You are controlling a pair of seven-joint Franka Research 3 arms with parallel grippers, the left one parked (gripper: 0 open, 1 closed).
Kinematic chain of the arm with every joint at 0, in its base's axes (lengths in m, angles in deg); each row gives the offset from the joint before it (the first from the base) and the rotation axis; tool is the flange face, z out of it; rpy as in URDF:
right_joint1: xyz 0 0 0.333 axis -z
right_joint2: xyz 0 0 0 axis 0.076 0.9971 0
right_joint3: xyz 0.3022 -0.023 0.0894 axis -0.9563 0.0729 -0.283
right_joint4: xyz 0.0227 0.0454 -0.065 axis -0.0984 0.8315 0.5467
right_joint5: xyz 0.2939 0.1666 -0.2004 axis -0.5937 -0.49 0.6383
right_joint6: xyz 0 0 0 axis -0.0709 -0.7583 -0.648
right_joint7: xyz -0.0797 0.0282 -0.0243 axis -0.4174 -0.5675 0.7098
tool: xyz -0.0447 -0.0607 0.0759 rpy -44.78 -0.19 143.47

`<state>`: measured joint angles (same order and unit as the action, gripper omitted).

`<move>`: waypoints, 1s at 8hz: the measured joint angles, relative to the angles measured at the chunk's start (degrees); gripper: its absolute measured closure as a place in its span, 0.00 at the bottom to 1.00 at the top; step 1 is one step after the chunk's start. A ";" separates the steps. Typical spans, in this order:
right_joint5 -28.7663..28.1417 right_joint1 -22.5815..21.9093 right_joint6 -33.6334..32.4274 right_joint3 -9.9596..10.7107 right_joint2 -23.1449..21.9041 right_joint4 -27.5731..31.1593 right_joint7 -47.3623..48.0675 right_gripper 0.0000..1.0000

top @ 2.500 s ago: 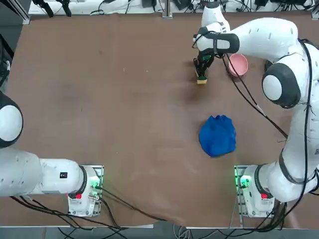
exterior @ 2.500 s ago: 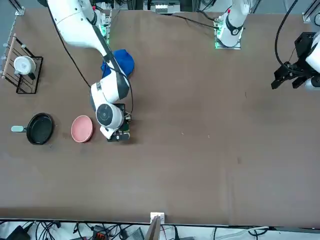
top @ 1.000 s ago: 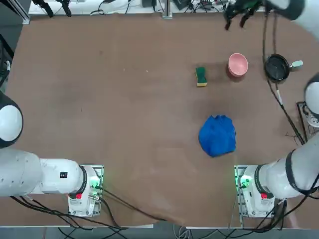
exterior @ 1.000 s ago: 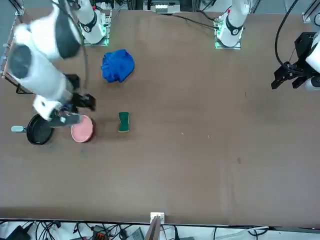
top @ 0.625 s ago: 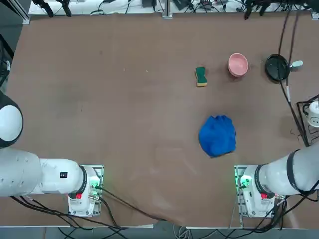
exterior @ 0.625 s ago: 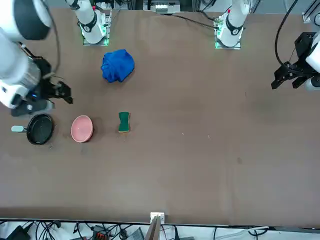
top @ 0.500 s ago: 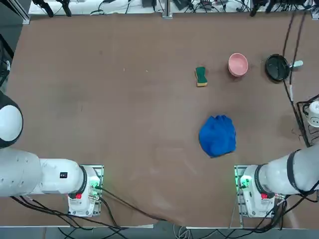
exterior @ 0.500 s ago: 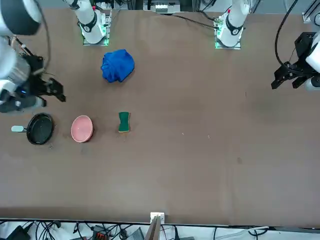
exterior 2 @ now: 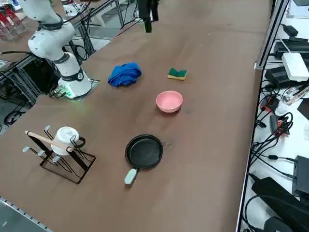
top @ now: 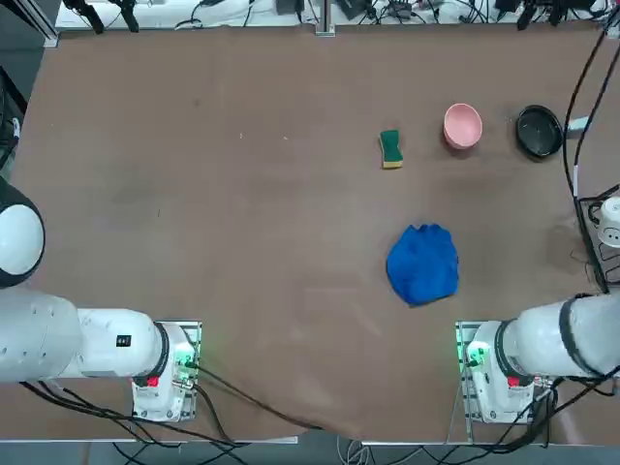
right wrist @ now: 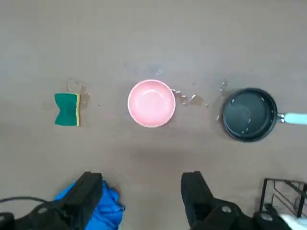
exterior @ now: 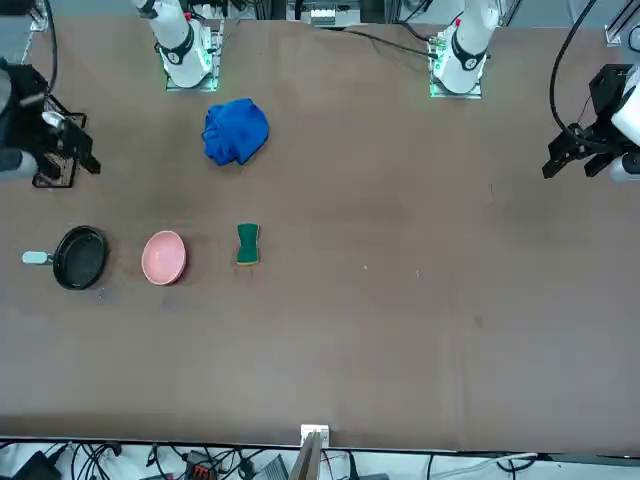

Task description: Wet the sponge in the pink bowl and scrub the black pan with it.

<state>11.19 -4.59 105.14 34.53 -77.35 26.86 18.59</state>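
Hanging high above the brown table (top: 242, 242), I look down on everything from well clear of it. On the surface is the crumpled blue cloth (top: 423, 263), lying nearer my base than the other pieces. Off to my right stands a wire rack (exterior 2: 63, 157) holding a white cup (exterior 2: 65, 135). Beyond the cloth three things sit in a row, all apart from each other: the black pan (right wrist: 249, 114), its pale turquoise handle pointing away from the pink bowl (right wrist: 151, 103) in the middle, then the sponge (right wrist: 66, 109) lying flat on the far side of the bowl. My right pincer (right wrist: 141, 196) stands spread wide, gripping nothing.
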 joint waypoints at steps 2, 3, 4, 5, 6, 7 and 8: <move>-0.01 0.07 -0.15 0.47 -4.08 3.70 2.28 0.00; -0.01 0.07 -0.16 0.47 -4.83 4.06 3.65 0.00; -0.01 0.15 -0.15 0.48 -5.05 3.92 4.30 0.00; -0.01 0.24 -0.13 0.48 -4.92 3.58 4.50 0.00; -0.01 0.26 0.00 0.48 -4.52 3.24 4.51 0.00; -0.01 0.31 0.16 0.48 -3.82 2.69 4.51 0.00; -0.01 0.35 0.32 0.48 -2.76 1.70 4.51 0.00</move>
